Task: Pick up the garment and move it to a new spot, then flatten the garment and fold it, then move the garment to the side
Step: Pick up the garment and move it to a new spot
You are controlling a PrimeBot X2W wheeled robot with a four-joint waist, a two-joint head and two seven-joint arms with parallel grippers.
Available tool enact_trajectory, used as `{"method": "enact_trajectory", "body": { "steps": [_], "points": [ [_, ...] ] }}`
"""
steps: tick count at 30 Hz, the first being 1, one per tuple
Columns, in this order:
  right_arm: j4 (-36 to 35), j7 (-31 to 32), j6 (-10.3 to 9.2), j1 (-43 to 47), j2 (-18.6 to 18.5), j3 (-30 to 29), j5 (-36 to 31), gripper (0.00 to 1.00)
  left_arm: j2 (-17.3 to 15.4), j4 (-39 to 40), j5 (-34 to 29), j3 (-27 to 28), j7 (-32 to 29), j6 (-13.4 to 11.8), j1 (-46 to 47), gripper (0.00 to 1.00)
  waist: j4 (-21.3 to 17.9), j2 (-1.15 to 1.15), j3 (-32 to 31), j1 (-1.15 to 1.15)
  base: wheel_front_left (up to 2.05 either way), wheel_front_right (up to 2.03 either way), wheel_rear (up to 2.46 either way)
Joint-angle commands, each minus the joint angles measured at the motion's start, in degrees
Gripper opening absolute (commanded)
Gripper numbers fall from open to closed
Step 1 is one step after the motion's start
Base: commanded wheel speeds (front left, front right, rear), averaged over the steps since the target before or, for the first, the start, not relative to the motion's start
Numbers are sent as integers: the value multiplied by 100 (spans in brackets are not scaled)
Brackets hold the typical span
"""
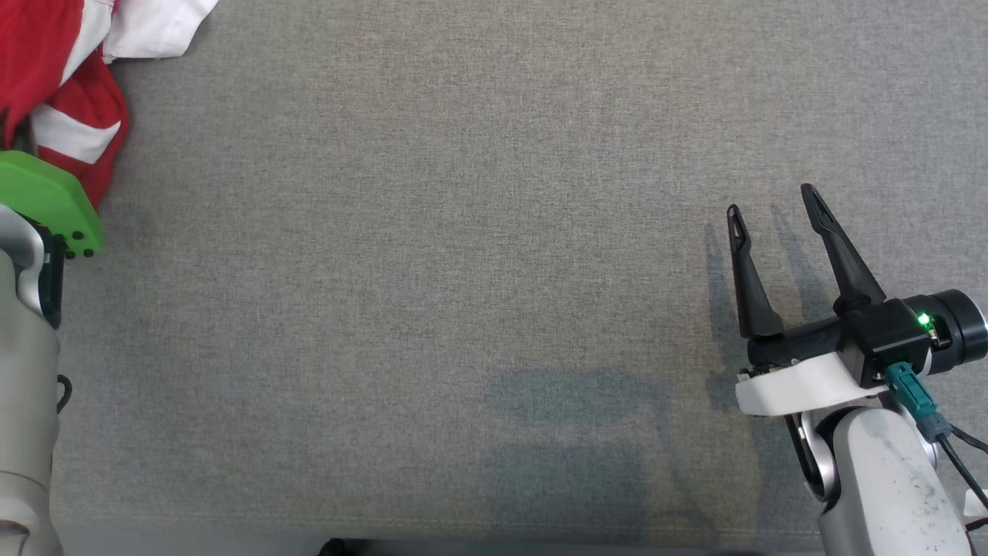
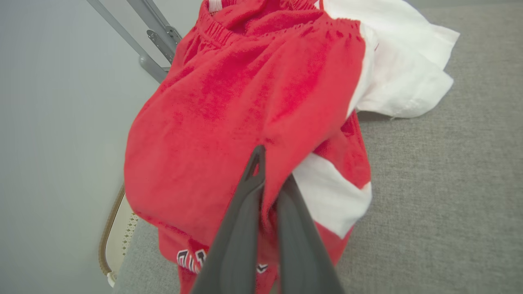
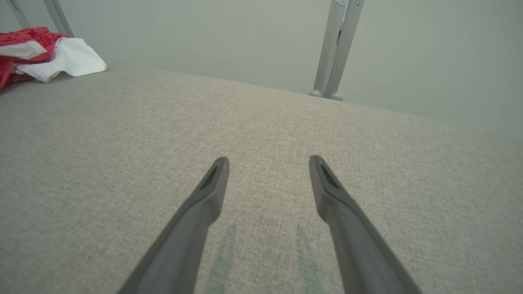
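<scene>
Dark, smooth fingers of the left pincer point(image 2: 270, 175) were clamped on a fold of the garment point(image 2: 229, 102), one tip buried under the cloth, and they cut off its printed lettering. This crumpled red-and-white fabric with a gathered waistband lay at the far left corner of the tabletop point(image 1: 463, 232). Well apart, the right pincer point(image 1: 770, 198) hovered with jaws spread above the woven grey surface.
</scene>
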State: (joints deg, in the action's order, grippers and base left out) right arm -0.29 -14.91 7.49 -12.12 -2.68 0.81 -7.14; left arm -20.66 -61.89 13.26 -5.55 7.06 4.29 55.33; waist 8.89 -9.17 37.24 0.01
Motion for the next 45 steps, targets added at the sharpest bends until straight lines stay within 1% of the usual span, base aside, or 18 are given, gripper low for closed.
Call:
{"method": "enact_trajectory", "body": {
  "steps": [1,4,10,15,19,22,25,28,31,35,36,41,45],
  "points": [
    [-14,-16,0,-64,-17,9,-6,100,-66,-52,19,0,104,-18,148,0,4,0,-2,-1,0,0,0],
    [24,-17,0,-77,-17,25,19,100,-70,-131,33,-16,269,-3,250,0,18,0,-54,-1,0,0,0],
    [121,-17,0,-87,-17,82,175,100,-231,-196,-1,-71,496,25,497,0,18,0,-338,-1,0,0,0],
    [210,-17,0,-57,-17,132,355,100,-373,-53,-52,-169,627,113,711,0,-19,0,-699,-1,0,0,0],
    [284,-17,0,22,-17,142,509,100,-458,174,-161,-362,688,183,855,0,-84,0,-1044,-1,0,0,0],
    [338,-17,0,91,-18,123,595,100,-454,381,-198,-506,714,230,928,0,-164,0,-1308,-1,0,0,0],
    [367,-17,0,165,-16,74,678,100,-349,628,-164,-656,724,277,953,0,-257,0,-1559,-1,0,0,0],
    [377,-17,0,202,-17,17,769,100,-252,939,-135,-852,705,308,920,0,-360,0,-1770,-1,0,0,0],
    [409,-16,0,305,-17,-81,871,100,-80,1257,49,-1013,601,317,767,0,-476,0,-1973,-1,0,0,0],
    [423,-12,0,360,-16,-154,959,100,90,1902,415,-1472,393,319,510,0,-650,0,-2203,-1,0,0,0],
    [423,-12,0,360,-16,-154,959,100,90,1902,415,-1472,393,319,510,0,-650,0,-2203,-1,0,0,0],
    [394,-12,0,470,-17,-205,1006,100,131,2937,930,-2073,85,321,119,0,-868,0,-2385,-1,0,0,0],
    [400,-12,0,540,-16,-233,1008,100,81,3766,1299,-2458,-179,321,-198,0,-1036,0,-2434,-1,0,0,0]
  ]
}}
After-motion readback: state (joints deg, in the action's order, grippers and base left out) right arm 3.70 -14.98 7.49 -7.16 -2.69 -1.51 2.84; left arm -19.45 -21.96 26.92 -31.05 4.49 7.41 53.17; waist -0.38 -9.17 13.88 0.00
